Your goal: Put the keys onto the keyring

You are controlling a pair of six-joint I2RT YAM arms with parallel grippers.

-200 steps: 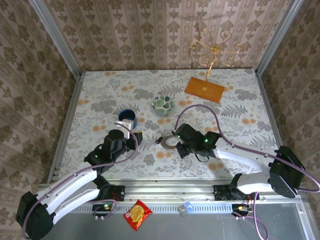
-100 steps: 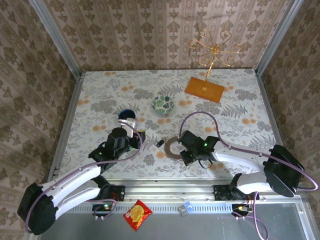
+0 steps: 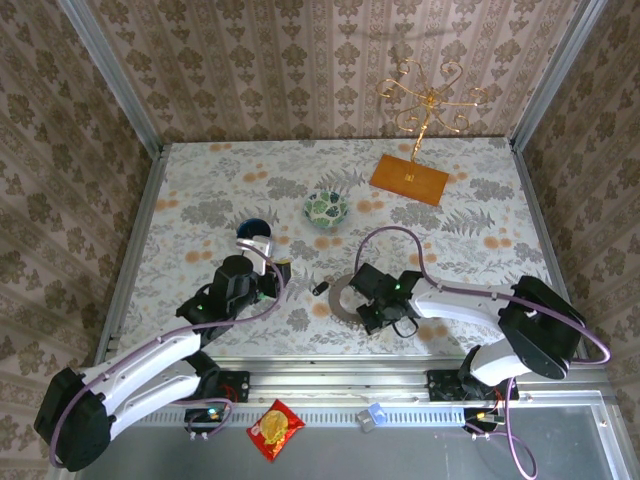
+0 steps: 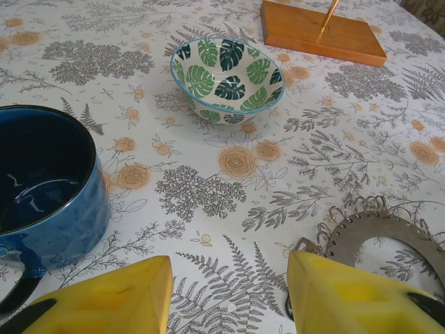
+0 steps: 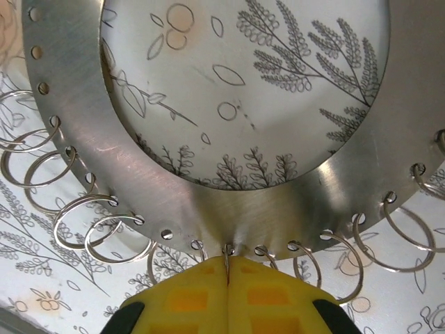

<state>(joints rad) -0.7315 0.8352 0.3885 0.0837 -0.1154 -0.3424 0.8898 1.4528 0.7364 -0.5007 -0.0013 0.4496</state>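
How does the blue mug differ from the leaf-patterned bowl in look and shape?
The blue mug is plain dark blue; the bowl is white with green leaves. The mug has near-straight walls and a handle; the bowl flares outward and has none. Seen from the left wrist, the mug is nearer than the bowl. Both stand upright on the flowered table.

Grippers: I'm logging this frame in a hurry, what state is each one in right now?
Left gripper: open, nothing between its fingers.
Right gripper: closed, pinching the keyring at its rim.
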